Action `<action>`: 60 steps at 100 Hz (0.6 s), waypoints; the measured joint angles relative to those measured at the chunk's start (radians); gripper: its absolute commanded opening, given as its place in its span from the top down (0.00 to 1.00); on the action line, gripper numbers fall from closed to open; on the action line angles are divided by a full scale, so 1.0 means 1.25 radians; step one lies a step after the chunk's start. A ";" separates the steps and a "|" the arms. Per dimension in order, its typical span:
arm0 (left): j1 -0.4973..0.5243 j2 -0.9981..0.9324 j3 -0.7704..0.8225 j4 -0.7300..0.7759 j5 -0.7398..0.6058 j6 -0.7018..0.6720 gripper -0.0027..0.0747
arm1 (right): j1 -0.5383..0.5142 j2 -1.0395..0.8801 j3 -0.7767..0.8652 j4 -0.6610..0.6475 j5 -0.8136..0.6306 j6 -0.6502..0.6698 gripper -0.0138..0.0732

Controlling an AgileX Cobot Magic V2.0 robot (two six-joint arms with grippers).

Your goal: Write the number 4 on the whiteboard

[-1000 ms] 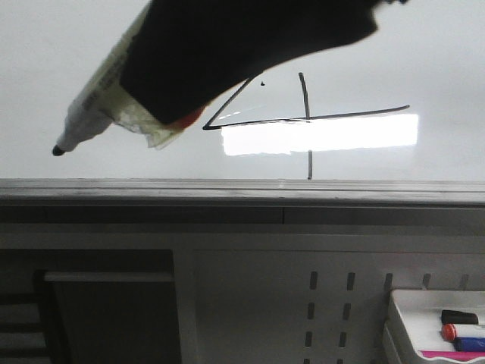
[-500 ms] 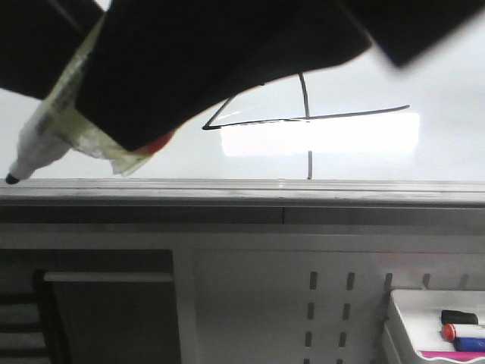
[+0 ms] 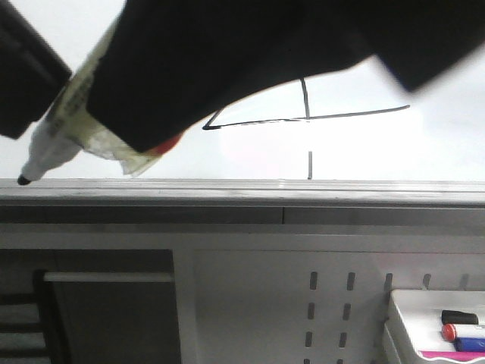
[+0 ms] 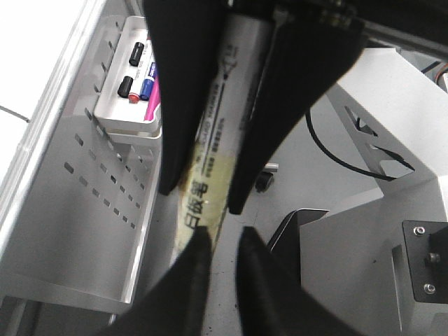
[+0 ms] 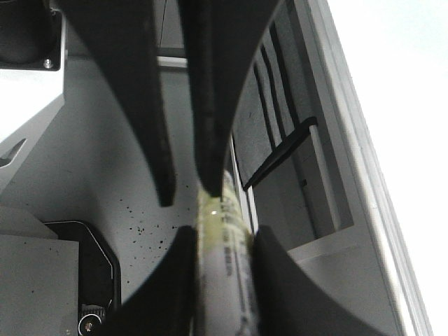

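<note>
The right claw (image 5: 224, 238) grasps the white black-tipped marker (image 3: 57, 144) low and left of the black number 4 (image 3: 303, 117) on the glossy whiteboard (image 3: 424, 152), seemingly lifted clear to avoid stray lines; the left claw's grip I cannot tell

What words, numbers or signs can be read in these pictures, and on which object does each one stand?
"4", hand-drawn in black lines, on the whiteboard; the number 4 is partly hidden by the arm.
Printing along the marker barrel: black characters, apparently Chinese, too blurred to read for certain.
Markers in the white tray: labels too small to read.
</note>
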 measured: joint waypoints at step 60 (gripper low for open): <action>0.000 0.040 0.000 0.025 -0.069 0.000 0.84 | 0.000 0.000 0.000 -0.037 -0.054 0.000 0.89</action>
